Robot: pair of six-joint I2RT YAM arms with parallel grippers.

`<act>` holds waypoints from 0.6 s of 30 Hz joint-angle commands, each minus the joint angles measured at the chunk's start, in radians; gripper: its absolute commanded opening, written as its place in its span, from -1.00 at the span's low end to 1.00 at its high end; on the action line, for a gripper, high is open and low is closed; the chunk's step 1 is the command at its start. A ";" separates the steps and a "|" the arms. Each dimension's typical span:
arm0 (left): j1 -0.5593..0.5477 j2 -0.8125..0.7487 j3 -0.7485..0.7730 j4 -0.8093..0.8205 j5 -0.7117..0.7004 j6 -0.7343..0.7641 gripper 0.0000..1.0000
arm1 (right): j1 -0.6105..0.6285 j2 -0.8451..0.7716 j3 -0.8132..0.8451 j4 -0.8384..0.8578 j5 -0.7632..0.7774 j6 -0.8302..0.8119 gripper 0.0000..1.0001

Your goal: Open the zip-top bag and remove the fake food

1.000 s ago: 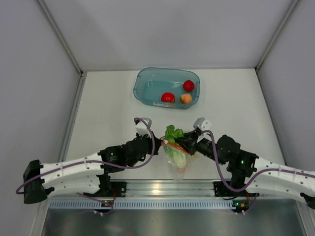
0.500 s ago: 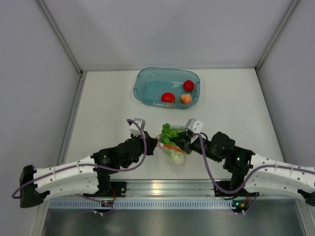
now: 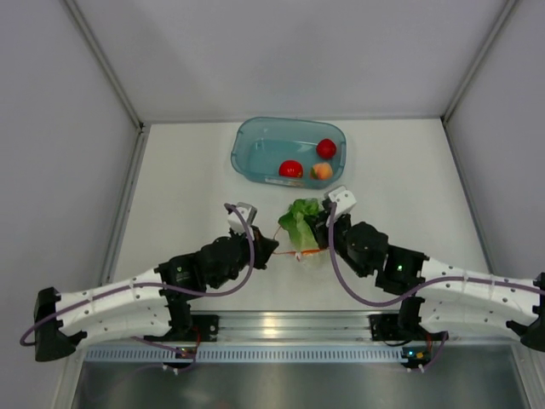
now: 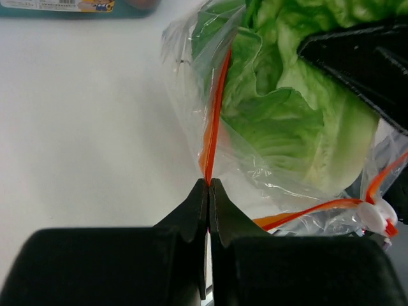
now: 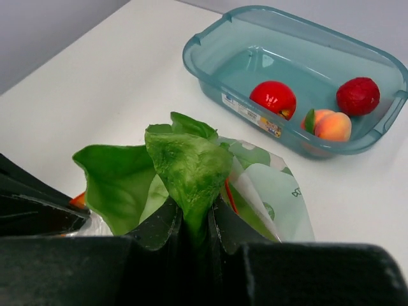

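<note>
- Since a second back, the right gripper (image 3: 318, 228) has hauled the lettuce (image 3: 300, 223) away from the near edge and toward the teal bin (image 3: 247, 145). More leaf now pokes out of the zip-top bag (image 3: 307, 253). The left gripper (image 3: 271, 247) has hardly budged.
- On the left wrist cam, the left gripper's jaws are pinched tight on the orange-red zip strip (image 4: 215, 108) at the left end of the bag's mouth.
- The bag's mouth is spread open between the two grippers, with the lettuce's lower half inside.
- The right gripper's fingers are clamped on the lettuce's top leaf.
- Farther back, well apart from the bag, the bin holds a red piece (image 5: 273, 99), a peach (image 5: 331, 125) and a darker red piece (image 5: 357, 95).
</note>
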 commanded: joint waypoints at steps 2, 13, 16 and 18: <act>-0.003 -0.001 -0.050 0.015 0.032 0.026 -1.00 | -0.037 -0.099 0.040 0.108 0.131 0.075 -1.00; -0.002 0.154 0.120 -0.097 -0.224 -0.037 -1.00 | -0.043 -0.117 0.045 0.079 -0.699 -0.017 -1.00; 0.001 0.187 0.163 -0.098 -0.214 -0.026 -1.00 | -0.042 -0.169 -0.013 0.150 -0.760 -0.047 -1.00; 0.001 0.207 0.170 -0.097 -0.191 -0.026 -1.00 | -0.041 -0.233 -0.071 0.210 -0.708 -0.035 -1.00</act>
